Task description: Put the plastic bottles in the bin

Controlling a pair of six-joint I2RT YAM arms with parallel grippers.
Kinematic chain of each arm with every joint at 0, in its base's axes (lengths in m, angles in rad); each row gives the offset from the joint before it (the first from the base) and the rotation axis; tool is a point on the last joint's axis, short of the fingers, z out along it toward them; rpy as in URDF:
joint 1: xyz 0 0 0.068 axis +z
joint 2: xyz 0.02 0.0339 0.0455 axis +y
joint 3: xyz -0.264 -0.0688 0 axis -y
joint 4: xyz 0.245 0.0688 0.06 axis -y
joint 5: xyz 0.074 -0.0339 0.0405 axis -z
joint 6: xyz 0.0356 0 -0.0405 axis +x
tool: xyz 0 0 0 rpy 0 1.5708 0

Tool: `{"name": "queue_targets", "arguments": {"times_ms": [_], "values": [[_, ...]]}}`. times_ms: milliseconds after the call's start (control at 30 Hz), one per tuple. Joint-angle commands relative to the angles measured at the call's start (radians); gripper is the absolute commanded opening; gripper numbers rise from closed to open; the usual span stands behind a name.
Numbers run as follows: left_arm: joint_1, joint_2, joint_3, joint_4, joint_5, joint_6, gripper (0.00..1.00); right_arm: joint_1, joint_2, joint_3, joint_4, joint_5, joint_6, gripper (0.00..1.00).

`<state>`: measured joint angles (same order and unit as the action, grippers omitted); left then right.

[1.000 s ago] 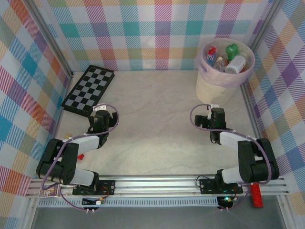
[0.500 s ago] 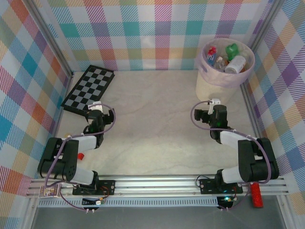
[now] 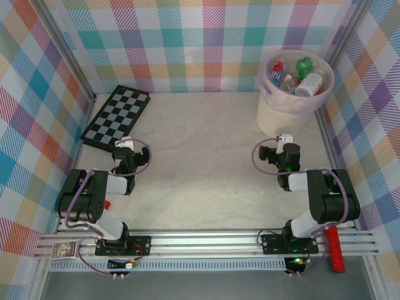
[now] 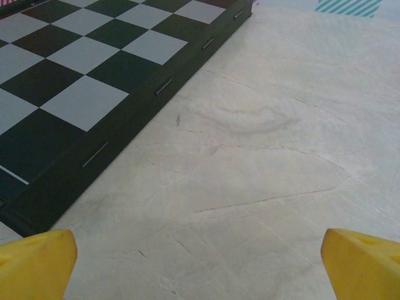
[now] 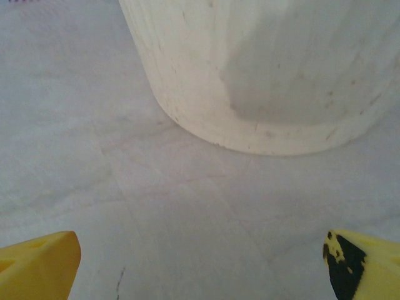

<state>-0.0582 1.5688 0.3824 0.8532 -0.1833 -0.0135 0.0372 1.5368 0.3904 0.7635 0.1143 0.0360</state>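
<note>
Several plastic bottles (image 3: pixel 292 80) heaped inside the bin (image 3: pixel 281 119) at the far right corner of the table (image 3: pixel 206 162). Among them: a green bottle (image 3: pixel 304 65) at the back, a white bottle (image 3: pixel 309 85) lying across the top on the right, a red-capped bottle (image 3: pixel 278 67) on the left. Pale pink liner (image 3: pixel 265 87) folded over the rim.

Just short of the bin, low over the table, the right gripper (image 3: pixel 284 145), aimed at the bin's base. Seen from the right wrist: yellow fingertips (image 5: pixel 37 259) spread wide to the two lower corners, jaws parted, nothing between but bare table. Cream wall of the bin close ahead, its foot flat on the surface.

On the other side, the left gripper (image 3: pixel 125 149), also low, beside the near right corner of the chessboard (image 3: pixel 115 115). Seen from the left wrist: fingertips likewise far apart, gripping nothing. Dark edge of the chessboard running up the left, pale table ahead.

Both arms folded compactly above their bases at the near rail. Small red object (image 3: pixel 106 204) on the table beside the left arm, touching it or not, impossible to tell. Red stick (image 3: pixel 336 256) lying by the rail at the right end, a small printed card (image 3: pixel 64 250) at the left end.
</note>
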Motion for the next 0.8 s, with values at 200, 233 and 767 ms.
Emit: {"name": "queue_targets", "arguments": {"times_ms": [200,233,767], "values": [[-0.002,0.010,0.007,0.045,0.004,0.000,1.00,-0.035,-0.011,-0.033,0.151,-0.034,0.026,0.99],[-0.003,0.010,0.007,0.045,0.003,0.000,1.00,-0.036,-0.008,-0.021,0.135,-0.035,0.024,0.99],[-0.024,0.011,0.020,0.023,-0.022,0.021,1.00,-0.029,-0.008,0.002,0.092,-0.027,0.016,0.99]]}}
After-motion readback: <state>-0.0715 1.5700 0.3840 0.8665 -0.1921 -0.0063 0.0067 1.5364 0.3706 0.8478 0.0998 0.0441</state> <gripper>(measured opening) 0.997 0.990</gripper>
